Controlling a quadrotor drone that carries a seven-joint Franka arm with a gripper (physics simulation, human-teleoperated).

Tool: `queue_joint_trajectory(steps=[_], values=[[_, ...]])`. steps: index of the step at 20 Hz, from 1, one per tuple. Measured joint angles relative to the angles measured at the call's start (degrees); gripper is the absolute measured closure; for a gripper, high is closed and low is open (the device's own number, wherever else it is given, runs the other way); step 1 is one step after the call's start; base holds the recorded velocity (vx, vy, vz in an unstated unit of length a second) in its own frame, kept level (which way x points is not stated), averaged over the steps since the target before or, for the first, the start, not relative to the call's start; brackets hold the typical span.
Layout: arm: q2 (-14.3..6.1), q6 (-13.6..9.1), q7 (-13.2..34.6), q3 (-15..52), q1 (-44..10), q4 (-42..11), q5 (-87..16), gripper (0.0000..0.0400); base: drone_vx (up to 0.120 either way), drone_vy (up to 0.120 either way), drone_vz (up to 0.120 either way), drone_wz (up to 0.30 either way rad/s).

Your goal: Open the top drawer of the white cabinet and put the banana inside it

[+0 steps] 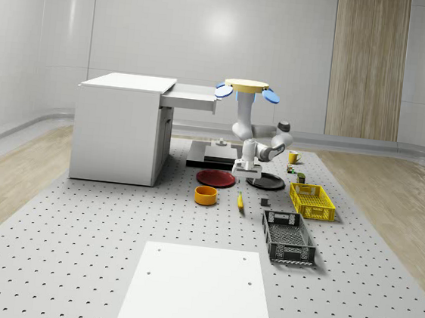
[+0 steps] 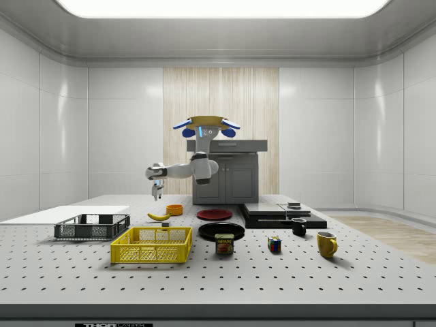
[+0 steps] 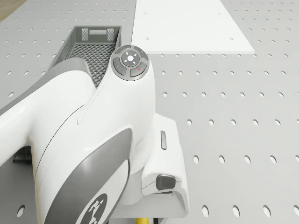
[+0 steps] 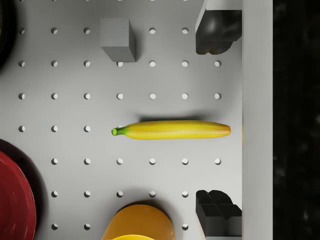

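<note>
I read the yellow-topped quadrotor drone (image 1: 245, 89) hovering over the perforated grey worktop (image 1: 114, 225), just beside the open top drawer (image 1: 192, 98) of the white box-shaped cabinet (image 1: 121, 128). Its white jointed arm (image 2: 184, 169) reaches out and down. The jaws (image 4: 218, 120) point straight down above the long yellow banana (image 4: 172, 130), spread wide and released, one dark fingertip (image 4: 216, 32) on each side of the fruit's blunt end, well clear of it. The banana (image 1: 239, 200) lies flat on the worktop, near the small orange bowl (image 1: 205, 195) and the round dark-red plate (image 1: 216, 178). A small grey cube (image 4: 118, 39) sits near the banana's stem end. Beyond the banana from the cabinet stands the black mesh crate (image 1: 288, 237).
</note>
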Motion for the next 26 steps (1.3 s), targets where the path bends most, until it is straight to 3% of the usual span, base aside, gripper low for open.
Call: queue_joint_trajectory(steps=[2,14,26], values=[[0.0,0.0,0.0,0.0,0.0,0.0,0.0,0.0,0.0,0.0,0.0,0.0],[-0.1,0.1,0.0,0.0,0.0,0.0,0.0,0.0,0.0,0.12,0.0,0.0],[0.2,2.8,-1.0,6.8,1.8,1.2,6.1,0.0,0.0,0.003,0.0,0.0]])
